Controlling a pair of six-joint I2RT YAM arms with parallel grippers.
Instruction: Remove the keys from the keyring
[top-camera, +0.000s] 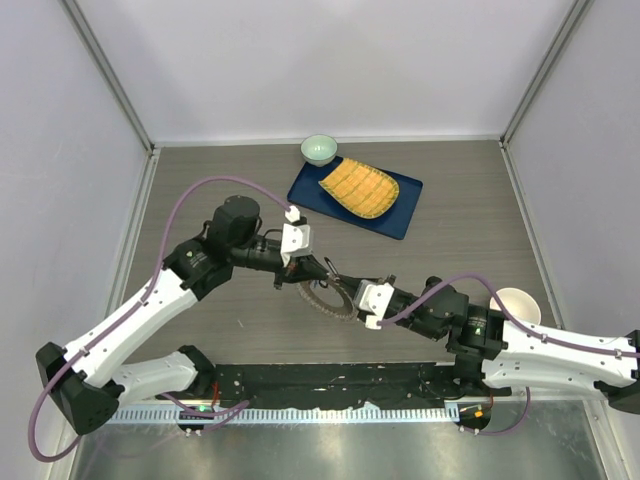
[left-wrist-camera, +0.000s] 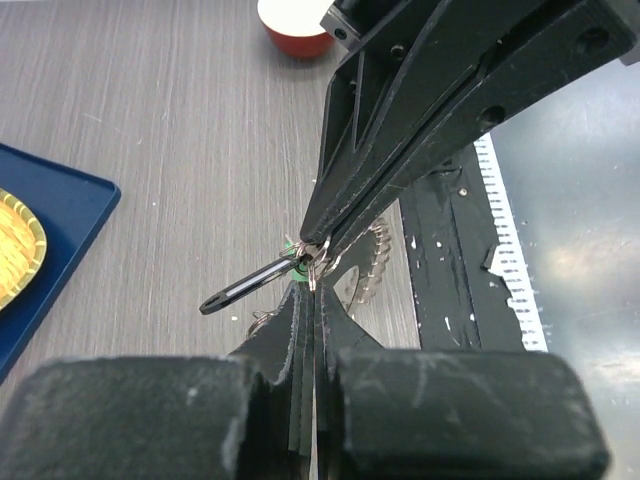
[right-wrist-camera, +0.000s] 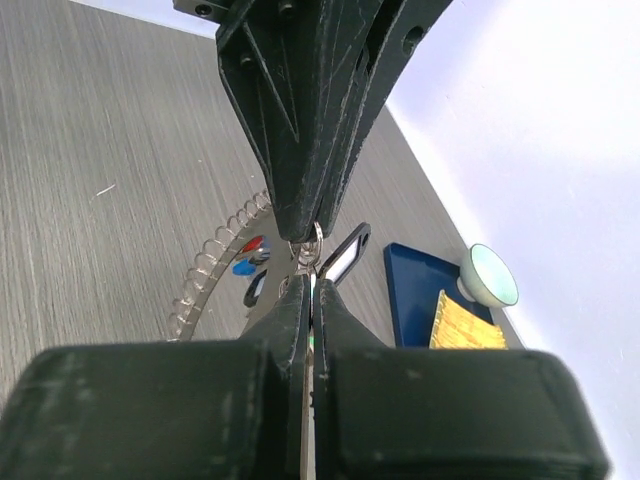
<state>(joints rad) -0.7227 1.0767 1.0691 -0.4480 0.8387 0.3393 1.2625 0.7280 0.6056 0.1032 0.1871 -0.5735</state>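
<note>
Beyond the keyring (top-camera: 325, 298) sit tray (top-camera: 403, 216) and bowl (top-camera: 319, 149).

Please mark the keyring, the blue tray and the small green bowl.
keyring (right-wrist-camera: 203, 268), right wrist view, on its left arc fringed with keys.
blue tray (top-camera: 401, 218), top view, on bare blue surface near its right corner.
green bowl (top-camera: 319, 149), top view, on its inside.

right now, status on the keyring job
Left fingers shut, right fingers shut, tips meeting on the keyring. Keys on the ring. Black tag juts out beside the pinch.
</note>
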